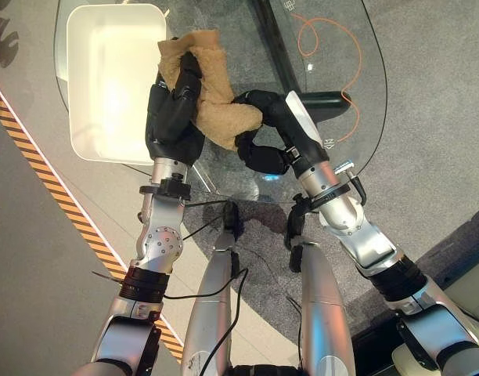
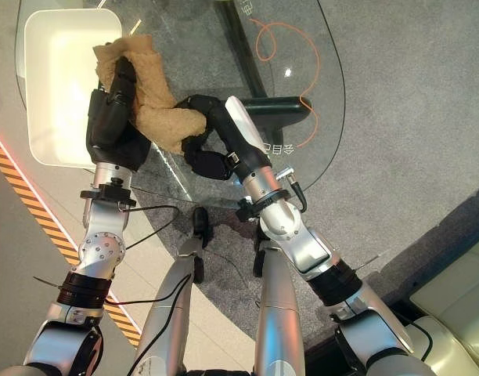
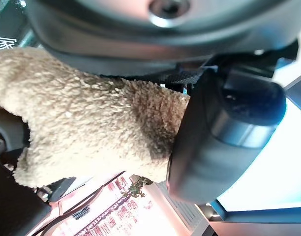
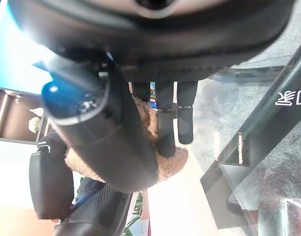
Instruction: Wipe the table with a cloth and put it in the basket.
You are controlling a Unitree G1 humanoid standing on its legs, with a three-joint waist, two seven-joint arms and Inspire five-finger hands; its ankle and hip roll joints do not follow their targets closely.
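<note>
Both robot hands grip your fuzzy tan cloth [image 1: 216, 98] above the round glass desk [image 1: 357, 125] — left robot hand [image 1: 173, 106] nearer the white rectangular plastic basket [image 1: 114, 78], directly left; right robot hand [image 1: 263, 137] clamps the other end.

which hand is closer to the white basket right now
Left. The left hand grips the tan cloth right at the white basket's rim; the right hand holds the cloth's other end, farther from the basket.
</note>
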